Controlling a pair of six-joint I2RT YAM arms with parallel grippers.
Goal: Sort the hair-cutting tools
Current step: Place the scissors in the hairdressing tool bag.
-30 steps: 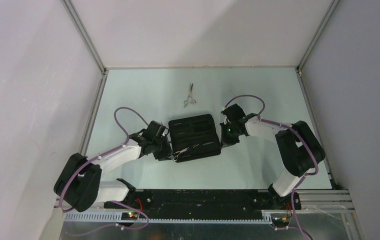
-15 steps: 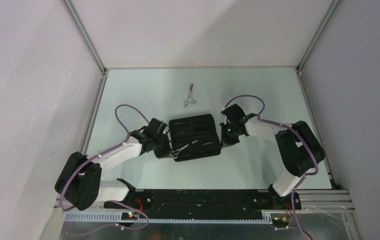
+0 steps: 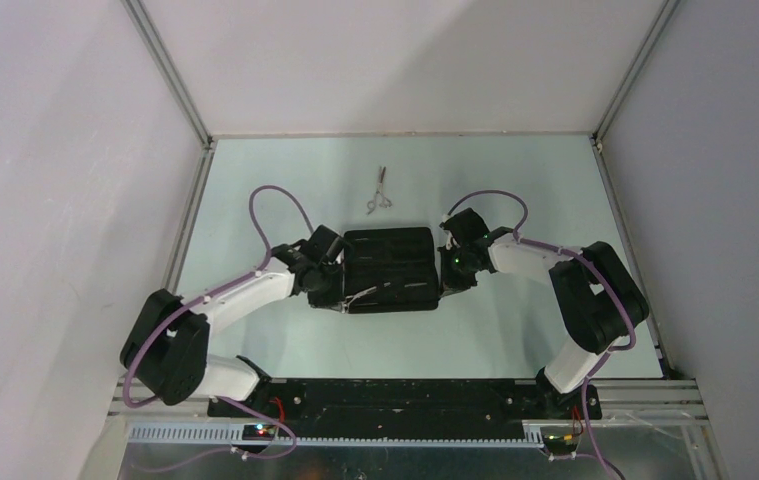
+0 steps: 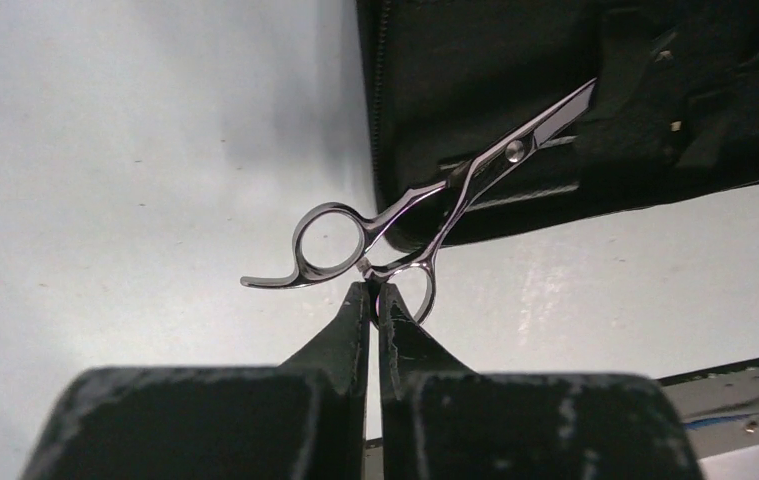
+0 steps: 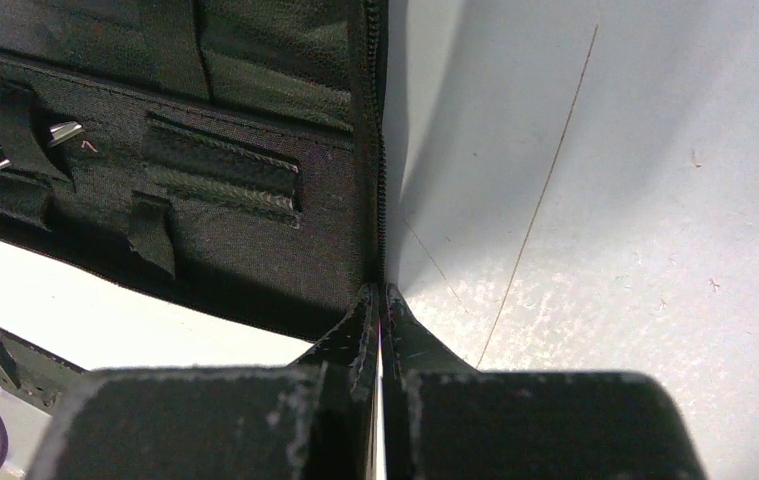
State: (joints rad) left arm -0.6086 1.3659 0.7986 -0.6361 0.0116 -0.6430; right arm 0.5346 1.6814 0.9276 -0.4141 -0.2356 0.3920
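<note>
Pressed together, the jaws of the left gripper (image 4: 373, 296) pinch the silver scissors (image 4: 515, 151) by the rim of the nearer ring handle, right beside the spot where the two rings meet. All the rest of the tool reaches out beyond the fingertips. The other ring and its curled finger rest lie just left of the jaws in the wrist view. The shanks and blades slant away to the right, over the near left corner of the black case (image 3: 395, 250). The blades look closed, and the right wrist view shows their tip passing under an elastic strap (image 5: 25, 135) sewn inside the case, with bright metal showing on either side of that strap. The case lies about the middle of the bench (image 3: 515, 335), its strapped inner face up, with the left gripper at its left edge. A second pair of scissors (image 3: 379, 192) lies loose on the bench beyond the far edge of the case, toward the bench's far edge and well apart from both grippers. On the right, the jaws of the right gripper (image 5: 379, 296) are pressed together too, nipping the zipped right edge of the case between their tips, with bare bench just to the right of them
</note>
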